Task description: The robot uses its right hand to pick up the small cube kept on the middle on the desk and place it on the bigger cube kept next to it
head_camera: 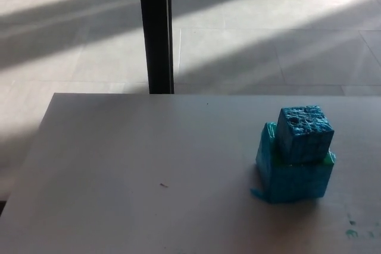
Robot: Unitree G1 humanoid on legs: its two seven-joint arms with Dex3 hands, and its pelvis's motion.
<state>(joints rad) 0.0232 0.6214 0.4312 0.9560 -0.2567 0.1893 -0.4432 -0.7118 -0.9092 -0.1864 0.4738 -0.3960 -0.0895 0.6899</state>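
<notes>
Now the small cube [304, 133] sits on top of the bigger cube [293, 175], toward its back-right corner, both at the right side of the table [149, 165]. It rests flat, maybe turned a bit vs. the block under it; right edge looks close to flush w/ the bigger cube's edge. Stack judged done, placement-wise.

No robot hand in view, left or right, so can't tell if fingers are apart or together. Nothing is touching the cubes.

Handling, as a guess: small cube looks rigid, rough/mottled blue surface, prob. light, foam or painted wood, can't tell which. Rough skin should give decent friction, not slippery. Not fragile by the look of it. If it needed re-seating, take it by two opposite side faces, around mid-height, thumb on one and fingers on the other, approach from the right; lift straight up so the lower block isn't dragged. Bigger cube has a green strip showing at its top right and a bit of blue flap at its lower-left base, so it may shift if nudged.

Elsewhere: dark post [156, 28] beyond the table, sunlit tiled floor [268, 34], a few greenish flecks [351, 230] on the table at lower right.
</notes>
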